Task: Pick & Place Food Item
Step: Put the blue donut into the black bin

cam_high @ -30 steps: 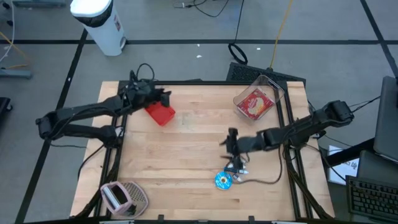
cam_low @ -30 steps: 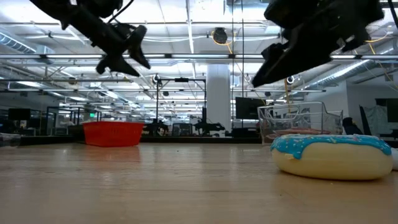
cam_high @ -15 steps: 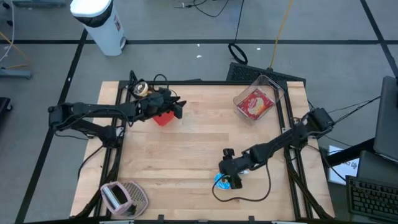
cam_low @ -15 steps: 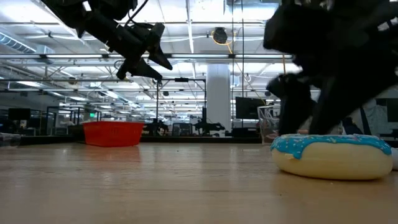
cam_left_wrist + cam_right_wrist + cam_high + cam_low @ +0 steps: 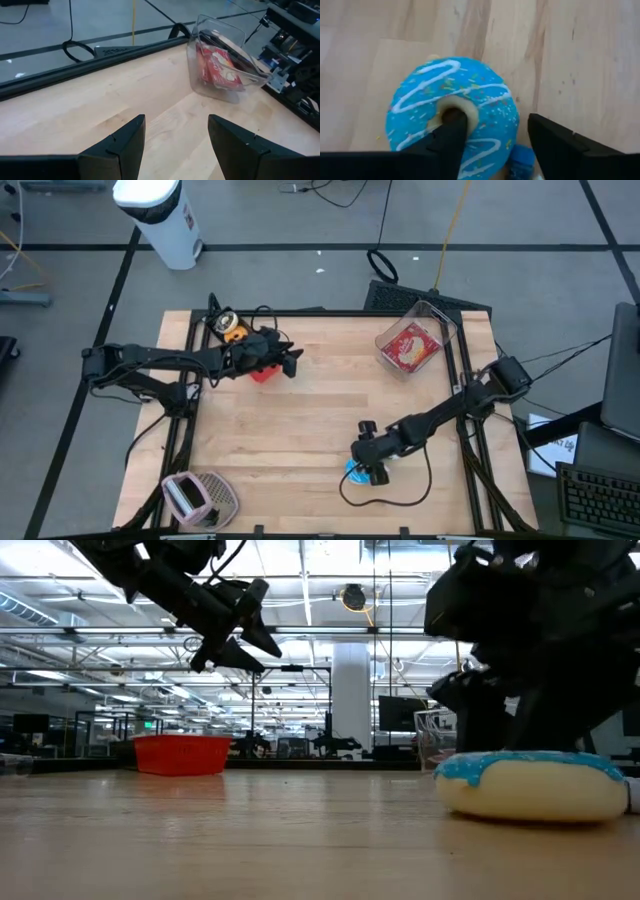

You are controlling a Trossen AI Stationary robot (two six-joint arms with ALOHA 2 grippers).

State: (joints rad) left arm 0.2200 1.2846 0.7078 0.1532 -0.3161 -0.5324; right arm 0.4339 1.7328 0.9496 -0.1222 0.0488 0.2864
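Blue-iced item: a doughnut (image 5: 452,112) with white drizzle lies flat on the wooden surface (image 5: 300,430) at about five o'clock, under the right gripper (image 5: 366,467).
Right jaws: apart and straddling one side of the ring, one finger (image 5: 452,131) dipped into the hole, the other (image 5: 555,142) outside the rim; not yet pinched on it.
Just changed: a second ago this gripper hung above and behind the doughnut; now it has dropped onto it, with the jaws beginning to narrow.
Meaning: approach looks finished; closing on the ring wall is probably next.
Left gripper (image 5: 290,363): at about eleven o'clock, over the red basket (image 5: 262,371), jaws wide and empty.
Left arm change: it has swung inward from the surface's edge, now covering much of the basket.
Likely target: unclear, either that basket or the clear tub (image 5: 415,340) at one o'clock, which holds a red packet.
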